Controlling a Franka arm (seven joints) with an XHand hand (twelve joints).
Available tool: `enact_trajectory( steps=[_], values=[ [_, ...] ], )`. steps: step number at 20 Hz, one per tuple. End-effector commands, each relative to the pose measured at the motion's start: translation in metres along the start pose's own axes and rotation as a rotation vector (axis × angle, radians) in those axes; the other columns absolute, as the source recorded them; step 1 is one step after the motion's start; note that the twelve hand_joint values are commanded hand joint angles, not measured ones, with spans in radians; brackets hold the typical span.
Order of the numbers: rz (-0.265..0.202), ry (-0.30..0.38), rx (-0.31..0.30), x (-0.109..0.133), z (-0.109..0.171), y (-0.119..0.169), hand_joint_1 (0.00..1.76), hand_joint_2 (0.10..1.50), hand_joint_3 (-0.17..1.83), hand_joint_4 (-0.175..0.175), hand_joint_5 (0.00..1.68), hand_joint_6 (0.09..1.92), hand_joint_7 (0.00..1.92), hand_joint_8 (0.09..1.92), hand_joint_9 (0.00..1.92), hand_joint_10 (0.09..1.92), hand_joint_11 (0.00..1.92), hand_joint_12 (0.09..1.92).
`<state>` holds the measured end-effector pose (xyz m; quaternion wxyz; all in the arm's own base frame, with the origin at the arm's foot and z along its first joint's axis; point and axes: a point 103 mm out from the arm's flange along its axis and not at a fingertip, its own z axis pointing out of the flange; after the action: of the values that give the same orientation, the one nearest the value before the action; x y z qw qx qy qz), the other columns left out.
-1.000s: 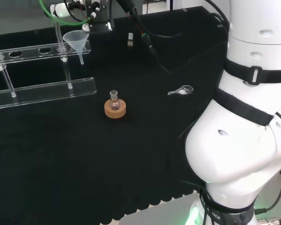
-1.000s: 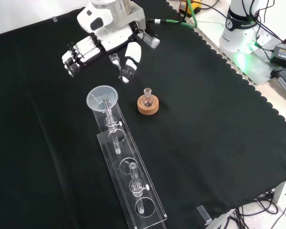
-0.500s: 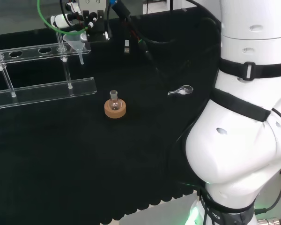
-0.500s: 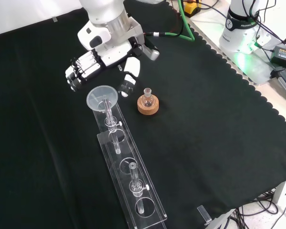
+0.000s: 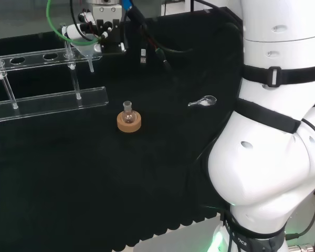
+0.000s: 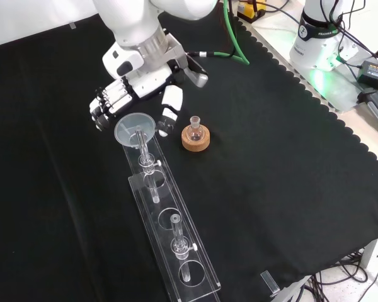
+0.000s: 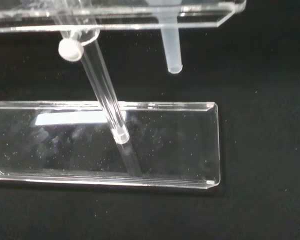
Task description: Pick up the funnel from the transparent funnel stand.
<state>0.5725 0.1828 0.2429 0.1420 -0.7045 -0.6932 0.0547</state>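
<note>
Funnel (image 6: 134,128) seated in the end hole of the clear stand (image 6: 170,242) toward the bench's far edge, hand (image 6: 135,94) open, fingers and thumb either side; probably light, slick, brittle, best pinched at the cone rim

The stand's upright rod (image 6: 140,146) apparently crowds the funnel (image 6: 134,126); cloth (image 6: 271,163) open elsewhere.

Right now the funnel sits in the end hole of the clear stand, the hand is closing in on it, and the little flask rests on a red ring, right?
Not quite: the flask rests on a cork ring, not a red one, as the front view shows. The funnel does sit in the stand's end hole, with the hand close by.
</note>
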Motion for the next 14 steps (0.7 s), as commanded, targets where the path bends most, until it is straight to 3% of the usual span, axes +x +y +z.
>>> enact_trajectory(
  steps=[1,7,11,14],
  values=[
    [0.016,-0.021,0.034,0.009,0.013,0.006,0.0,0.82,0.14,0.079,0.0,0.09,0.0,0.09,0.0,0.09,0.01,0.09],
    [-0.025,0.002,0.07,-0.005,0.016,0.01,0.0,0.82,0.14,0.078,0.0,0.09,0.0,0.09,0.0,0.09,0.02,0.09],
    [-0.007,-0.026,0.053,-0.018,0.015,0.011,0.0,0.82,0.13,0.077,0.0,0.09,0.0,0.09,0.0,0.09,0.02,0.13],
    [0.016,-0.048,0.025,-0.016,0.017,0.009,0.0,0.82,0.1,0.071,0.0,0.09,0.0,0.09,0.05,0.09,0.0,0.8]
  ],
)
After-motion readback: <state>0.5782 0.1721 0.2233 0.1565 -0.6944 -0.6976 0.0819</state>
